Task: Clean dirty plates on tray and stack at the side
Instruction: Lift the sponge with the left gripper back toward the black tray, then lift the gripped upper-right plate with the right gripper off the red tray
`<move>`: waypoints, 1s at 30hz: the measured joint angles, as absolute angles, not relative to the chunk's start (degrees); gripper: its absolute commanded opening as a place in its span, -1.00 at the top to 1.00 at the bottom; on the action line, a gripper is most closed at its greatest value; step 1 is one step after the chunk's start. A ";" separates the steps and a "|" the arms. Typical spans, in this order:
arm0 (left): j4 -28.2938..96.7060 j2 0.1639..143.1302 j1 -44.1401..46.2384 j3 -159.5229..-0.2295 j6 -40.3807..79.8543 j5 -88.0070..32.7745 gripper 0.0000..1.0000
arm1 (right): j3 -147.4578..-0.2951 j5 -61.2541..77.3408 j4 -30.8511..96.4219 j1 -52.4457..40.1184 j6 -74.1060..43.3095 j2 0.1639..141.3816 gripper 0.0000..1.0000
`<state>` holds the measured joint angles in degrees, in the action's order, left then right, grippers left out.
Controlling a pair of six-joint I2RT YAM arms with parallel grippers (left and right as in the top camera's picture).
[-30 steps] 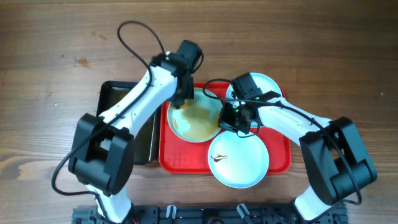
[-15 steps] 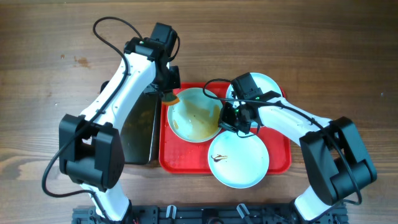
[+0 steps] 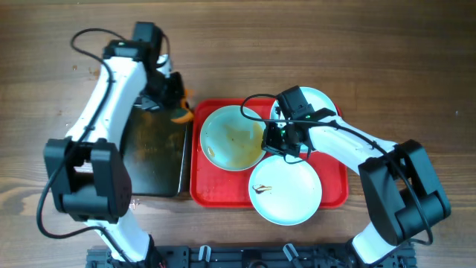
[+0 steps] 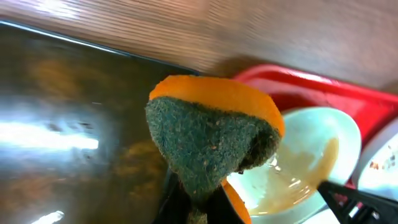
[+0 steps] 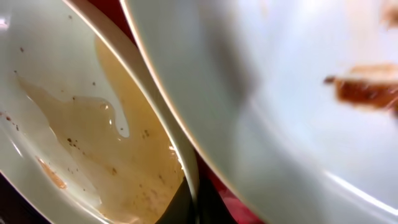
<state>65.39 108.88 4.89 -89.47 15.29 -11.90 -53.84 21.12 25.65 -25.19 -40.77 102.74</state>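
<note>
Three plates on the red tray (image 3: 195,187), all three counted. The wet plate (image 3: 230,138) sits on the tray's left side with a brown film pooled in it. The speckled plate (image 3: 286,193) lies at the near edge, hanging over the rim and showing one dark crumb. The far plate (image 3: 321,100) is at the tray's back right corner, half hidden under the right arm.

Two arms are working. The right hand (image 3: 285,140) is pinched onto the wet plate's right rim, and the wrist view shows a dark finger (image 5: 186,205) tight against that rim. The left hand (image 3: 172,104) is clamped on one sponge (image 4: 208,140), orange with a green scouring face, above the back right corner of the single black pan (image 3: 152,160). That pan sits on the wooden worktop (image 3: 387,45), just beside the tray.
</note>
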 measured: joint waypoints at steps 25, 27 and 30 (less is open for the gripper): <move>64.69 108.88 2.87 -89.47 15.29 -11.94 0.92 | -56.55 9.78 38.87 -25.02 -33.30 92.03 0.91; 64.69 108.88 2.87 -89.47 15.27 -11.92 0.92 | -58.74 7.38 42.48 -25.02 -32.29 91.85 0.91; 64.66 108.88 2.87 -89.47 15.27 -11.94 0.92 | -62.94 4.71 47.37 -25.02 -30.65 91.50 0.91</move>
<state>64.66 108.88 2.87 -89.47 15.27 -11.94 -62.94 4.71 47.37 -25.02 -30.65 91.50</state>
